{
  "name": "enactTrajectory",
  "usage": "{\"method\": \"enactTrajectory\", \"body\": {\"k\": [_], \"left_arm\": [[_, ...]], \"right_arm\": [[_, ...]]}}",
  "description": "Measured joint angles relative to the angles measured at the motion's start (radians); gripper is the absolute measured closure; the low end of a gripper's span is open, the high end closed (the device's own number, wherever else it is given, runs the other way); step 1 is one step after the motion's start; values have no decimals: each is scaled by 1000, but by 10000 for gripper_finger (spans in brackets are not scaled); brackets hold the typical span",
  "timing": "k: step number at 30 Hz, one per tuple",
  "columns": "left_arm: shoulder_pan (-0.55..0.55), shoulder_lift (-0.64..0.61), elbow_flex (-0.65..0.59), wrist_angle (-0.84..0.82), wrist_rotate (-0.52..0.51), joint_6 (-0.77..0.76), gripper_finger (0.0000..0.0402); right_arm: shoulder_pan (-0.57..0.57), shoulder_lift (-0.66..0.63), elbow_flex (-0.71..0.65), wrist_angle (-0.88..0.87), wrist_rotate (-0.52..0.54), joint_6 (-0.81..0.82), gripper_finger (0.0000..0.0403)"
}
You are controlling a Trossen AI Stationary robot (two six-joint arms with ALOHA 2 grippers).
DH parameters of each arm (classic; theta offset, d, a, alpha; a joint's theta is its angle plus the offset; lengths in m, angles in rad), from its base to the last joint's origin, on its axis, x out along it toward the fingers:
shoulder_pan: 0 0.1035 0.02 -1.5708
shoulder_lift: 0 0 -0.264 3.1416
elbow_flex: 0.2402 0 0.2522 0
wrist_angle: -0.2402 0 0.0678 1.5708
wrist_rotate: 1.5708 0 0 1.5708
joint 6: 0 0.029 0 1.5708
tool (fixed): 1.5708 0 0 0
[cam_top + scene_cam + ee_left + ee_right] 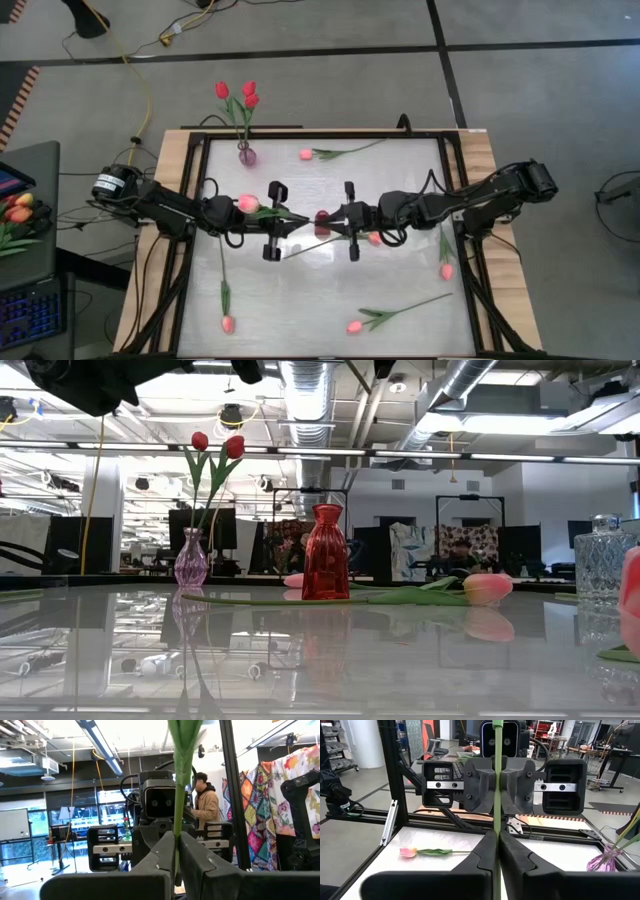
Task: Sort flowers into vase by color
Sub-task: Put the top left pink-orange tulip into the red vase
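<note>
My two grippers meet tip to tip over the middle of the table, left gripper (290, 224) (176, 837) and right gripper (330, 222) (496, 836), both shut on one pink flower. Its thin green stem (178, 795) (496, 780) stands roughly upright between them. Its pink head (248, 203) leans back over my left wrist. A red vase (322, 220) (325, 552) stands on the table just below the fingertips. A small purple vase (246, 155) (191, 560) at the far left holds red tulips (240, 95). My left gripper pinches the stem (177, 827) between its two fingers. They come from the table's left, slanting a little upward, and lie across the stem. The stem rises above them, clear of the table. My right gripper has the same stem (496, 822) between its two fingers. They come level from the table's right and lie across the stem, which runs upright past them.
Loose pink tulips lie on the table: far middle (306, 154), near left (228, 323), near middle (354, 326), right (446, 270), and under my right arm (375, 238). A clear glass vase (605, 565) shows at the right in the low view. A black frame (470, 290) edges the table.
</note>
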Motion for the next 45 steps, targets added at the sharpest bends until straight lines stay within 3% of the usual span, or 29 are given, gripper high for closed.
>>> {"method": "enactTrajectory", "body": {"k": [9,16,22,29,37,45], "left_arm": [[19,0,0,-3,-11,-27,401],[20,-2,0,-30,-78,-33,401],[21,-14,-1,-89,-124,-52,401],[27,-126,1,-318,-229,-97,401],[90,-183,143,-830,-256,-198,401],[94,-162,172,-877,-245,-202,401]], "right_arm": [[0,0,0,-32,-2,-15,310],[-16,-41,0,-66,-19,-24,217],[-52,-87,0,-201,-25,-26,150],[-86,-115,0,-373,-25,3,142],[-136,-141,0,-463,-25,9,143],[-151,-142,0,-468,-24,29,143]]}}
